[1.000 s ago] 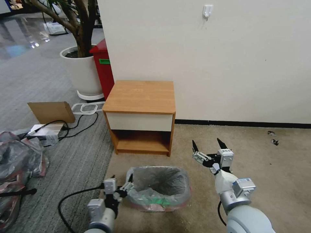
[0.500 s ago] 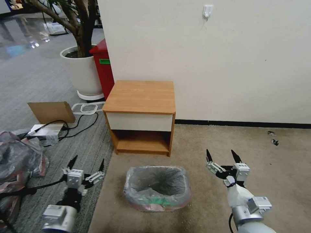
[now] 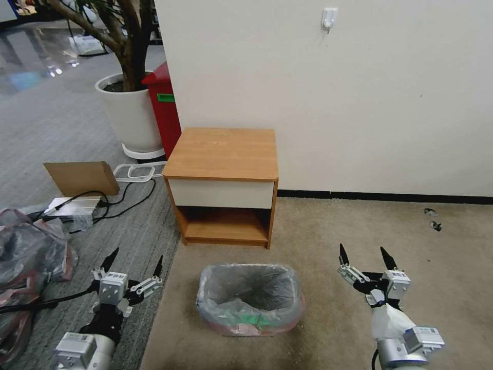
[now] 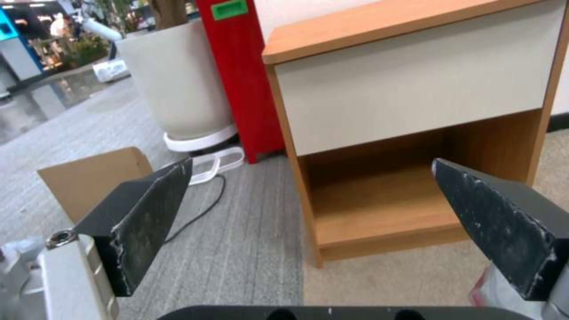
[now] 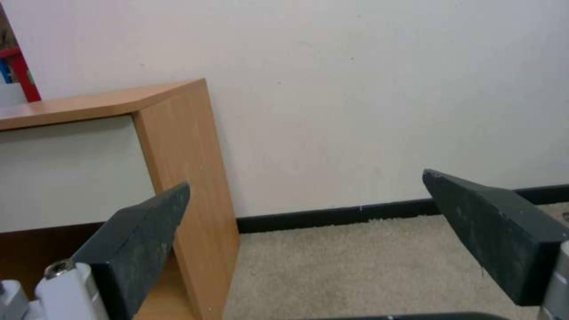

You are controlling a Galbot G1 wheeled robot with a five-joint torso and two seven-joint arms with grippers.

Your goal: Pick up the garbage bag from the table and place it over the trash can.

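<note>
Garbage bag [image 3: 250, 297] is lining the cream trash can [image 3: 241, 327], its rim folded over the can's edge, on the carpet in front of the wooden nightstand [image 3: 224, 154]. Left gripper [image 3: 134, 263] and right gripper [image 3: 365, 257] are hovering wide open and empty, one either side of the can.

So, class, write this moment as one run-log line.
garbage bag: lining trash can | table: top bare | left claw: open, left of can | right claw: open, right of can
</note>
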